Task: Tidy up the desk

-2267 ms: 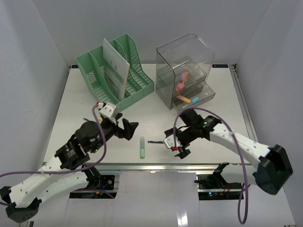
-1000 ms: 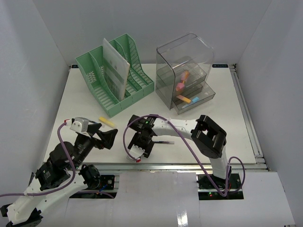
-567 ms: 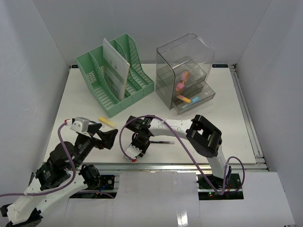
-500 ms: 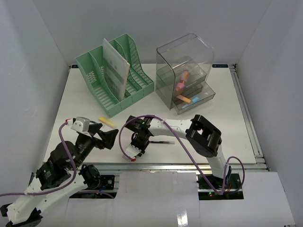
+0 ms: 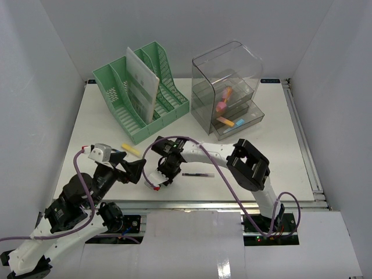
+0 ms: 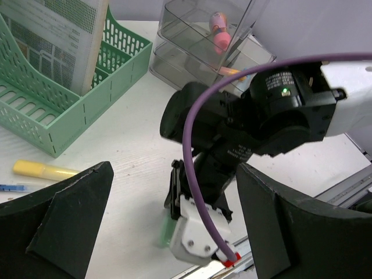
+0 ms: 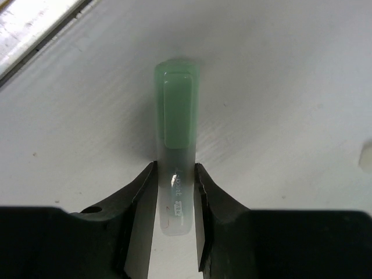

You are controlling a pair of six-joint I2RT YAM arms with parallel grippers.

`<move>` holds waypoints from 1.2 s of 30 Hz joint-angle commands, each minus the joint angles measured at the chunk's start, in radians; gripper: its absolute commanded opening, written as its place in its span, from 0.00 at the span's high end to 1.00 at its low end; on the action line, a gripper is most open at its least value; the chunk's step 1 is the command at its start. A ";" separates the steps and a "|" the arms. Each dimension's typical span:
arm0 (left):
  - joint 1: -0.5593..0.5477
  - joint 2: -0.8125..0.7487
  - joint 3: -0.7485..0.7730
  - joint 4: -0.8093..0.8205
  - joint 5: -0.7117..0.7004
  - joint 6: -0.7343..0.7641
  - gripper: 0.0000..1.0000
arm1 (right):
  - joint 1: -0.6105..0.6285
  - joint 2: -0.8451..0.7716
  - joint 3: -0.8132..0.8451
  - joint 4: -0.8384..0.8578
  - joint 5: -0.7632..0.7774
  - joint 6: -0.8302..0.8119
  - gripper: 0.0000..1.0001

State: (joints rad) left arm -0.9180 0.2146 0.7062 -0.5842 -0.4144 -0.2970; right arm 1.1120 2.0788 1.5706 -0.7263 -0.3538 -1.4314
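Now | right gripper (image 7: 174, 197) clamped on green highlighter (image 7: 176, 116), cap pointing away | left gripper (image 6: 174, 168) wide apart | desk (image 5: 261, 157) long axis left-right

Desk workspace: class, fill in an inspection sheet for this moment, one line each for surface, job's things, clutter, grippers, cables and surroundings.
Surface: white desk, mostly bare, with a metal rail along its front.
Job's things: green highlighter held just over the desk near the front; yellow marker and black pen loose on the desk; green file rack holding papers; clear drawer box with coloured markers inside.
Clutter: nothing seen.
Grippers: right gripper closed against both sides of the green highlighter; left gripper wide open, empty.
Cables: a purple cable loops along each arm.
Surroundings: plain white walls.
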 commanded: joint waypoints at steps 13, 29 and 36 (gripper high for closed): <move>0.001 0.039 -0.007 0.004 -0.010 -0.010 0.02 | -0.306 -0.525 -0.232 0.055 0.132 0.144 0.90; 0.004 0.374 -0.052 0.109 0.049 -0.089 0.02 | -0.761 -0.510 -0.236 0.171 0.316 -0.117 0.88; 0.003 0.372 -0.079 0.099 0.043 -0.197 0.02 | -0.781 -0.393 -0.172 0.234 0.407 -0.117 0.56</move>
State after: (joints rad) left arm -0.9180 0.5946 0.6410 -0.4927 -0.3752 -0.4150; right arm 0.3297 1.6570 1.3380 -0.5605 -0.0077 -1.5292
